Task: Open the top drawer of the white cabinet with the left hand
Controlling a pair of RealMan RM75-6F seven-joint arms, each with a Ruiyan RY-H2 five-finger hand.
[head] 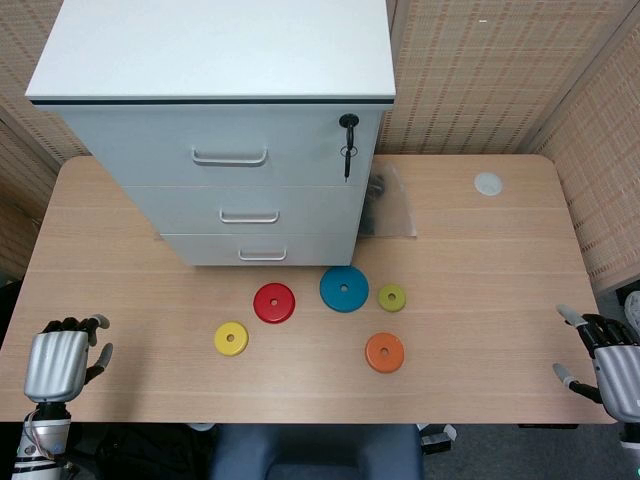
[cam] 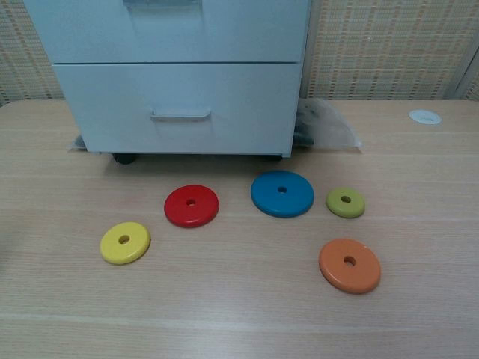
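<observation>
Head view: left hand (head: 60, 362) and right hand (head: 608, 365) rest empty, fingers apart, at table (head: 480, 300) corners, top drawer (head: 225, 148) closed.

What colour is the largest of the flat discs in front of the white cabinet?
Blue: the large blue disc with a centre hole, clearest in the chest view.

White cabinet (head: 215, 90): smooth matt painted panels, metal-looking handles; table (head: 480, 300): pale wood-grain, satin; discs, e.g. blue disc (cam: 282, 193): smooth, painted; left hand (head: 58, 362): silvery metallic shell; walls: woven matting
</observation>
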